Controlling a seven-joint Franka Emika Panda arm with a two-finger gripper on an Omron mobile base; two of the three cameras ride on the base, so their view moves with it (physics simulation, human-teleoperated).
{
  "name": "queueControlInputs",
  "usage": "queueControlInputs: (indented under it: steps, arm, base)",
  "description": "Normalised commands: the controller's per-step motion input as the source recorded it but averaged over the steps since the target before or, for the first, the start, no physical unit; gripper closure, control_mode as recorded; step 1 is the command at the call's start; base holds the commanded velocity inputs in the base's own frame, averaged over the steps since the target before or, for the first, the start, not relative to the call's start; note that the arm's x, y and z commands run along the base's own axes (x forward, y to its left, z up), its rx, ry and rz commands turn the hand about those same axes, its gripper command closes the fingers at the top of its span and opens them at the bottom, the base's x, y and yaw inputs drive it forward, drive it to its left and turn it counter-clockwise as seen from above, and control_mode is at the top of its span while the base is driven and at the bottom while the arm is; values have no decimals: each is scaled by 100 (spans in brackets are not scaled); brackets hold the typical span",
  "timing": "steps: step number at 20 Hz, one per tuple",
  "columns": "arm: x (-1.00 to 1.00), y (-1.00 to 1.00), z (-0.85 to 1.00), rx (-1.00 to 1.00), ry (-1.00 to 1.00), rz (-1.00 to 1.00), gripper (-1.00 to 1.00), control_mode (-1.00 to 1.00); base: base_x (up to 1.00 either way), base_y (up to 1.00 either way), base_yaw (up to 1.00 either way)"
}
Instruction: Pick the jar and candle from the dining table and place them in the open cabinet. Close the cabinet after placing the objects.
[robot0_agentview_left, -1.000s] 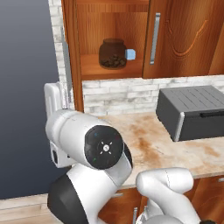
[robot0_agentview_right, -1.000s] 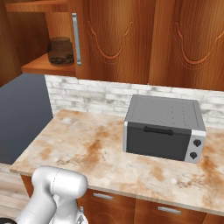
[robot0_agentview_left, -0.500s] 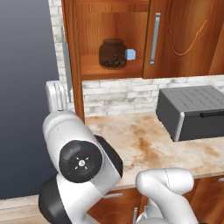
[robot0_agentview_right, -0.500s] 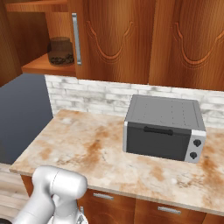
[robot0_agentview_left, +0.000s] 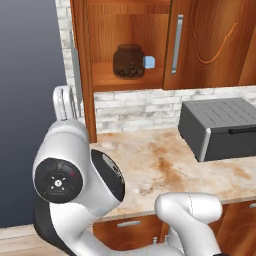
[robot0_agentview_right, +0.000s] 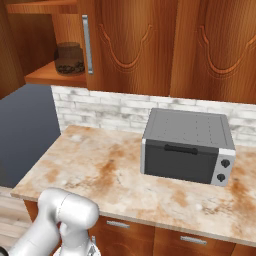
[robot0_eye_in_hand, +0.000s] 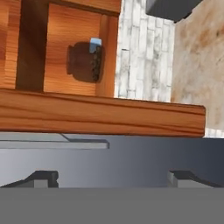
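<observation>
**Jar on the shelf, jaws empty**

Close to me, the robot's gripper (robot0_eye_in_hand: 113, 177) has its jaws spread wide apart, and nothing is between them. The two dark tips poke up at the bottom of the hand view, and the hand looks at the cabinet from the side.

A bit farther off is the stone worktop (robot0_agentview_right: 100, 170). A grey toaster oven (robot0_agentview_right: 187, 145) sits on it, near the white brick wall (robot0_agentview_right: 115, 107).

Up high and farthest away is the cabinet (robot0_agentview_left: 125, 45). Its left side is open. The jar (robot0_agentview_left: 129, 61) stands on the shelf inside, with a small pale-blue cube (robot0_agentview_left: 149, 62) just beside it. So I think the jar's part is done. The pale-blue cube is the candle.

The jar is glass, so it is hard, smooth and a bit slippery, and it could break if it fell. It looks a little heavy with the brown lumps inside. The best place to hold it is around its round middle, from the sides.
</observation>
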Motion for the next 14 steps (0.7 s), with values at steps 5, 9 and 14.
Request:
queueControlInputs:
  steps: [5, 9, 14]
  arm:
    - [11, -12, 0, 1, 0, -24, -100, -100]
    - [4, -17, 0, 4, 0, -22, -100, -100]
    - [-1, -23, 0, 9, -1, -15, -100, -100]
  base:
    - [0, 0, 0]
    - [0, 0, 0]
    - [0, 0, 0]
